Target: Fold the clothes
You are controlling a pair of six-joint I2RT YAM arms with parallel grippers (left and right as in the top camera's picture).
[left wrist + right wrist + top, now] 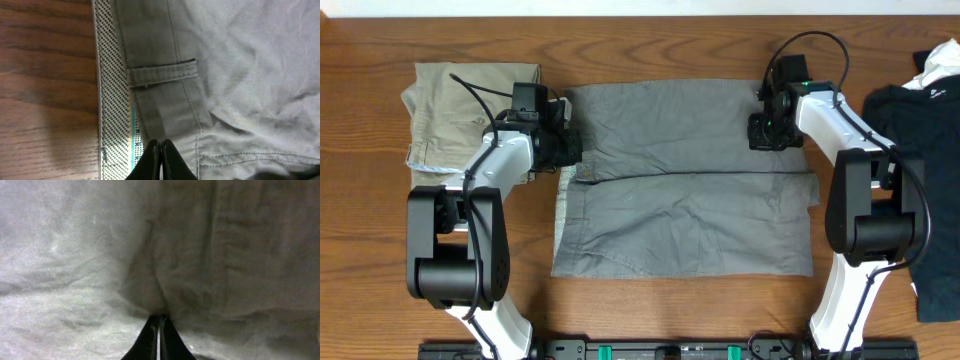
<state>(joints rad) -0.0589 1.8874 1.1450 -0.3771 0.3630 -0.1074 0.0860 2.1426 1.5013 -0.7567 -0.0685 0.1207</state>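
Both shut on grey shorts (685, 185): left gripper (161, 143) at waistband (112, 90), right gripper (159, 318) at leg

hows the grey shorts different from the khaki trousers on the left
The grey shorts lie spread out mid-table; the khaki trousers sit folded in a compact pile. The grey shorts cover far more table than the khaki trousers. The left end effector and right end effector are shut on the grey shorts; neither grips the khaki trousers. Both are wrinkled garments lying flat.
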